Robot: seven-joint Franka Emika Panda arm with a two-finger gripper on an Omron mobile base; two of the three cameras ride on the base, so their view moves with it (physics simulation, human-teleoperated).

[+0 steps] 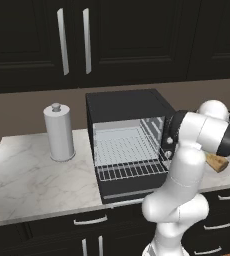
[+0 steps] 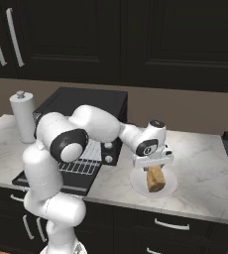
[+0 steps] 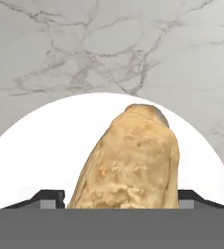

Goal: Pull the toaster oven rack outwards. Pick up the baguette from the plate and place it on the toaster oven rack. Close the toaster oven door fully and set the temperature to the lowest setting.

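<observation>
The tan baguette (image 3: 133,160) lies on the white plate (image 3: 36,160), on the counter right of the black toaster oven (image 1: 122,102). My gripper (image 3: 121,199) hangs straight over the plate, a fingertip (image 3: 50,198) hard against each flank of the bread; whether they press it I cannot tell. From the right base view the gripper (image 2: 153,166) sits just above the baguette (image 2: 156,179), which rests on the plate (image 2: 169,189). The toaster oven door (image 1: 129,192) lies folded down flat, and the silver toaster oven rack (image 1: 129,165) juts out over it.
A white cylindrical canister (image 1: 59,132) stands on the marble counter left of the oven. Small silver knobs (image 2: 108,158) run down the oven's front right, close to my forearm. Dark cabinets hang above, and drawers line the counter's front edge.
</observation>
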